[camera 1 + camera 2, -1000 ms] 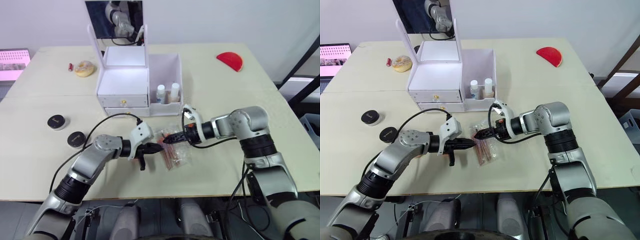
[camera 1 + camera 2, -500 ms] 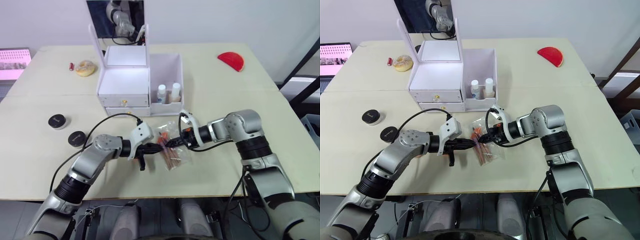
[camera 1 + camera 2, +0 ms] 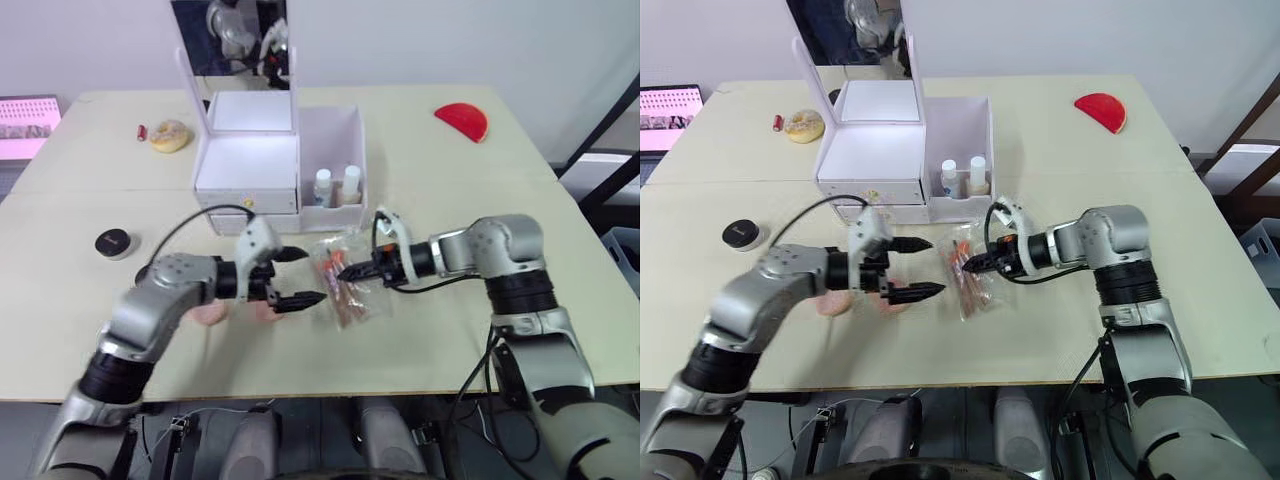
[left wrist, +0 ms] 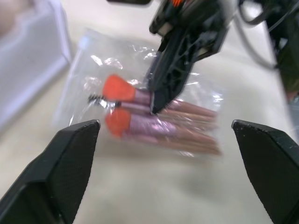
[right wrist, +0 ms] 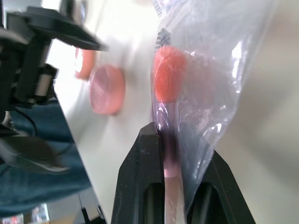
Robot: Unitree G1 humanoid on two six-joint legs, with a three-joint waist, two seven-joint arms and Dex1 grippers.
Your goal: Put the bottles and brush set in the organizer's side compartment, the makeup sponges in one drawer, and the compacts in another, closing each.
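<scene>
A pale table (image 3: 450,200) stands before a plain light wall, and the organizer (image 3: 270,165) stands toward the table's far side, its mirror (image 3: 232,40) upright at the back. Far to the left of the organizer, at the table's edge, a pink-lit screen (image 3: 25,112) shows, and nearer the organizer on that side lie a small red tube (image 3: 142,132) and a yellowish puff (image 3: 169,135). In front of the organizer and to its left, two black-lidded compacts rest on the table, one mostly hidden behind the left arm. Two pink sponges (image 3: 835,303) lie in front of the organizer, partly behind the left arm. The left gripper (image 3: 296,276) hovers in front of the drawers (image 3: 248,205), its two black fingers spread wide with nothing between them, pointing toward the brush set (image 3: 343,282). Both drawers look pushed in. In the side compartment (image 3: 335,150), on the organizer's right, the two bottles (image 3: 338,187) stand upright side by side against its front wall. The brush set, a clear pouch with orange-tipped brushes, sits just in front of that compartment, and the right gripper (image 3: 346,273) has its fingers pressed together on the pouch, pinching the plastic near the orange ends. Far to the right of the organizer, near the table's back corner, lies a red half-circle piece (image 3: 462,121).
</scene>
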